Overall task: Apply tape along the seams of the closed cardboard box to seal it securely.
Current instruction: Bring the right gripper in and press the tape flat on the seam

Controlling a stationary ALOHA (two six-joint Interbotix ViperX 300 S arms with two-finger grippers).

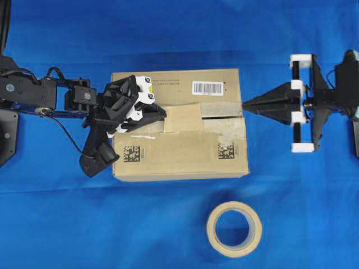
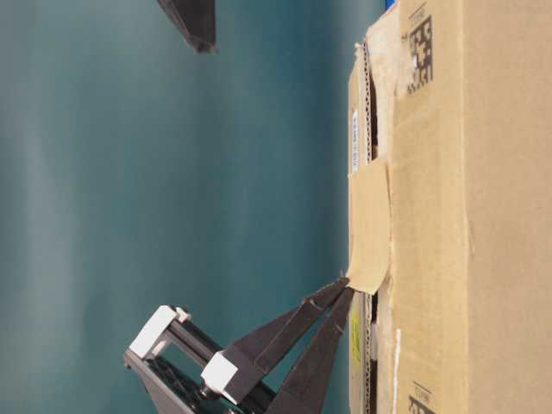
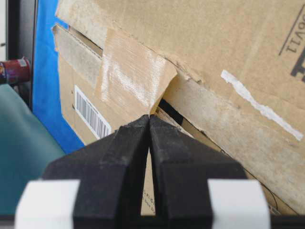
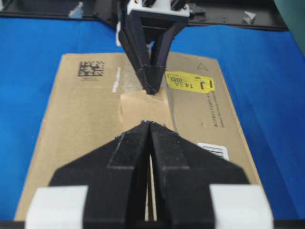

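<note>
Sitting on the blue cloth (image 1: 56,224), the cardboard box (image 1: 179,157) is lying closed with the tape (image 1: 182,117) stuck across the seams (image 1: 221,116), near the middle of the top. The left gripper (image 1: 162,114) is pinching the tape's near edge, jaws fully together on it, and that corner is lifting off the cardboard a bit. The right gripper (image 1: 247,105) is hanging at the box's far end, jaws pressed together and gripping nothing. A tape roll (image 1: 234,228) is lying off to the side.
</note>
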